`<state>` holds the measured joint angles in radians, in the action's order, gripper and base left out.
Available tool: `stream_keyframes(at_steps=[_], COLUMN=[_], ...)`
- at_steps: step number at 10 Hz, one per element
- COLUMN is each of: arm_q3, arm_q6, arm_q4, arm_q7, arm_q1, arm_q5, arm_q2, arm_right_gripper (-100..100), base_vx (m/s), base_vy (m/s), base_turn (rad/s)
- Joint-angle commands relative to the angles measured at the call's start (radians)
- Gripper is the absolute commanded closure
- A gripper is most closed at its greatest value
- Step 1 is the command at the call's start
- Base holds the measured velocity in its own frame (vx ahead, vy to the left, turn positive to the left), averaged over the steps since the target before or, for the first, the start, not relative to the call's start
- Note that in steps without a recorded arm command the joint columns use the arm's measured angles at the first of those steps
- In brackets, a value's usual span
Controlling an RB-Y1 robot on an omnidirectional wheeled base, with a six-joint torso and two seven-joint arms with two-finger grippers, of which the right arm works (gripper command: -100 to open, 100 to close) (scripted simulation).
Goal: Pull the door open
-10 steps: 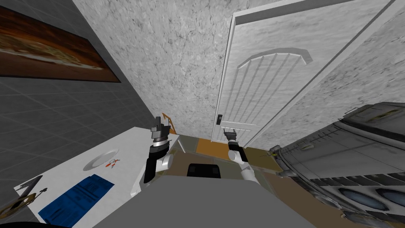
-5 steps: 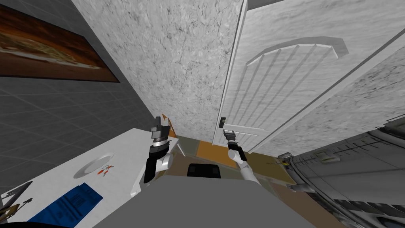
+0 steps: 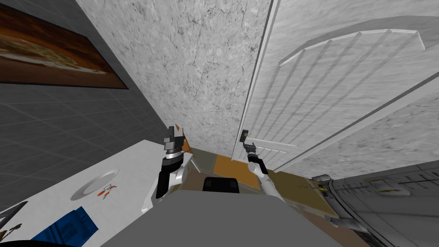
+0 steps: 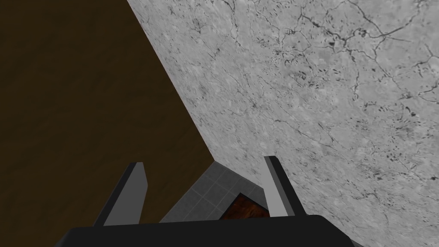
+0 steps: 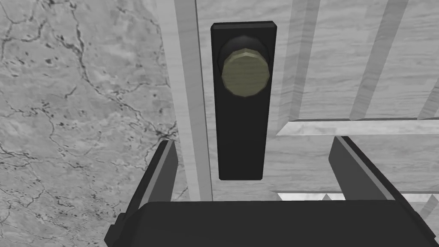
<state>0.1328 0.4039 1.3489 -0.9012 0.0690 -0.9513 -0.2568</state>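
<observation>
Jaws wide apart on both our grippers, nothing held in either.
Our right gripper [image 5: 254,141] faces the white panelled door [image 3: 326,85], its fingers [image 5: 165,171] either side of the black handle plate [image 5: 242,137] and clear of it; the dull olive knob [image 5: 245,77] sits at the plate's far end, beyond the fingertips. Our left gripper [image 4: 205,162] is raised beside the white table [image 3: 128,161], near the marbled grey wall [image 3: 193,64].

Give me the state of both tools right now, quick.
Left tool: open, holding nothing.
Right tool: open, empty, aimed at the door knob, not gripping it.
</observation>
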Motion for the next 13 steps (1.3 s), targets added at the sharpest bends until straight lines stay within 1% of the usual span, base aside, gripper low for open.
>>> stream_keyframes(at_steps=[1, 5, 6, 7, 8, 13], arm_q3=[-0.014, -0.061, -0.07, -0.061, -0.061, -0.061], arm_q6=[0.003, 0.024, 0.027, 0.026, 0.026, 0.026], arm_q4=[-0.006, -0.051, -0.058, -0.057, -0.057, -0.057], arm_q7=[-0.021, -0.096, -0.109, -0.103, -0.103, -0.103], arm_q1=[0.005, 0.016, 0.018, 0.017, 0.017, 0.017], arm_q5=[-0.008, -0.034, -0.039, -0.035, -0.035, -0.035], arm_q2=[-0.023, -0.107, -0.122, -0.116, -0.116, -0.116], arm_right_gripper=[-100, -100, -100, -100, 100, 100], base_vx=[0.195, 0.199, 0.21, 0.097, -0.012, -0.02], base_vy=[0.006, 0.012, -0.032, -0.023, 0.001, 0.001], base_turn=[0.161, 0.182, 0.165, 0.035, -0.045, -0.001])
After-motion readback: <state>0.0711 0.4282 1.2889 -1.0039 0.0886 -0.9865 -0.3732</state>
